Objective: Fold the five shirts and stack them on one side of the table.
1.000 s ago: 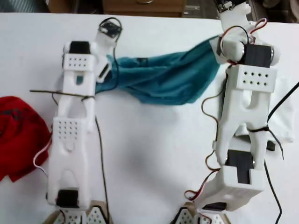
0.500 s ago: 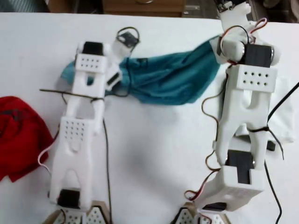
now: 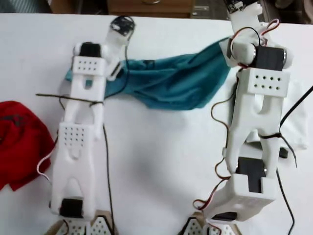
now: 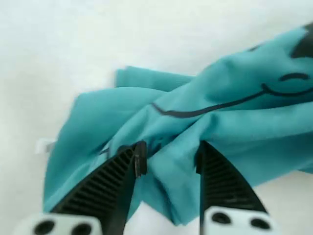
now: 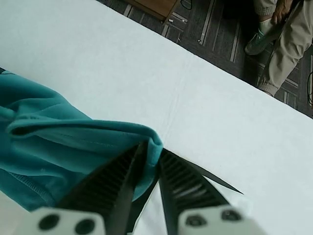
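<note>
A teal shirt [image 3: 171,83] lies stretched across the far part of the white table [image 3: 161,161] between the two arms. My left gripper [image 4: 168,152] is open just above the shirt's bunched left end [image 4: 234,98], with a fold of cloth between its fingers. In the high view this gripper [image 3: 117,73] sits beside a teal corner that pokes out past the arm. My right gripper [image 5: 152,149] is shut on the shirt's right edge [image 5: 49,142] and holds it a little off the table near the far right [image 3: 229,49].
A crumpled red shirt [image 3: 19,137] lies at the table's left edge. A white shirt [image 3: 299,122] lies flat under and beside the right arm. Bare table stretches between the arms toward the front. The table's far edge [image 5: 205,58] is close behind the right gripper.
The left arm swung right, then back left. The teal shirt's left end now shows on the table past that arm. The right arm stayed still.
</note>
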